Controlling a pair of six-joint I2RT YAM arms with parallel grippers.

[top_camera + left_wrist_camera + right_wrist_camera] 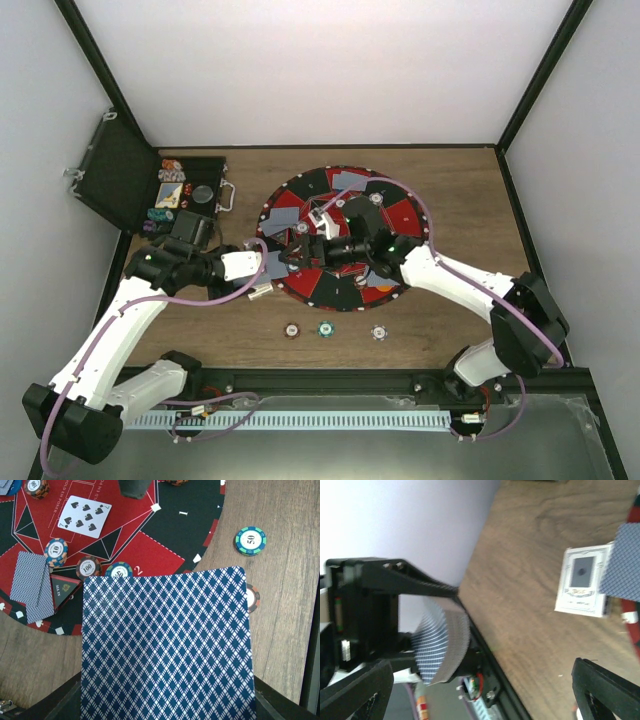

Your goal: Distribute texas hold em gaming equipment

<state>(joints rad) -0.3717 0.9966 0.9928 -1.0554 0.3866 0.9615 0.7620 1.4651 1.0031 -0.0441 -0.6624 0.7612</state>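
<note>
**Wooden counter: 1 mat, 1 case, 1 box, 3 loose chips**

The brown wood-grain counter (450,200) carries a round red-and-black mat (312,184) at its middle. At the far left an open black case (118,185) sits near the mat, with its lid tilted back toward the wall. In front of the mat, toward the counter's near edge, 3 chips lie flat on bare wood in a row. They are a brown chip (291,329), a teal chip (325,329) just beside it, and a white chip (379,331) set further right. A white card box (582,582) lies flat on the wood close to the mat's rim.
</note>
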